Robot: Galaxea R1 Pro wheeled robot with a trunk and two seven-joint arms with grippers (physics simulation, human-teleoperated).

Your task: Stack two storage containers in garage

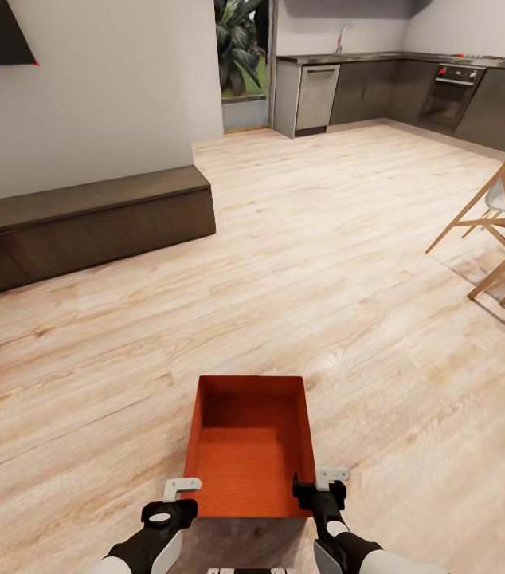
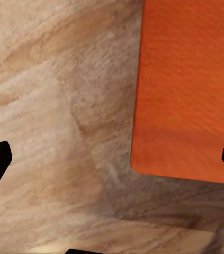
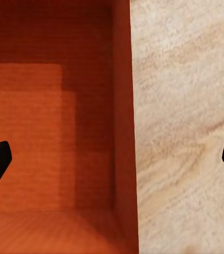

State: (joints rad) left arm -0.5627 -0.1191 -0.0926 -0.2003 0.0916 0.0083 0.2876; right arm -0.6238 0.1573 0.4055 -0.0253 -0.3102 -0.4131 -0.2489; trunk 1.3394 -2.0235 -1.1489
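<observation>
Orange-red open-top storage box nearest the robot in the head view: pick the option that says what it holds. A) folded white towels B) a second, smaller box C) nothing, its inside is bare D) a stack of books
C: the orange-red rectangular open-top storage box on the pale wood-plank floor shows only its bare orange bottom and inner walls, in the head view and in the right wrist view alike.

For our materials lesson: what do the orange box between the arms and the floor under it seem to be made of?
The storage container: likely matte plastic, judging by its uniform orange-red, thin flat walls with no gloss; a finely ribbed texture shows in the right wrist view. The floor: pale wood planks or laminate, given its visible grain and plank seams and faint sheen.
</observation>
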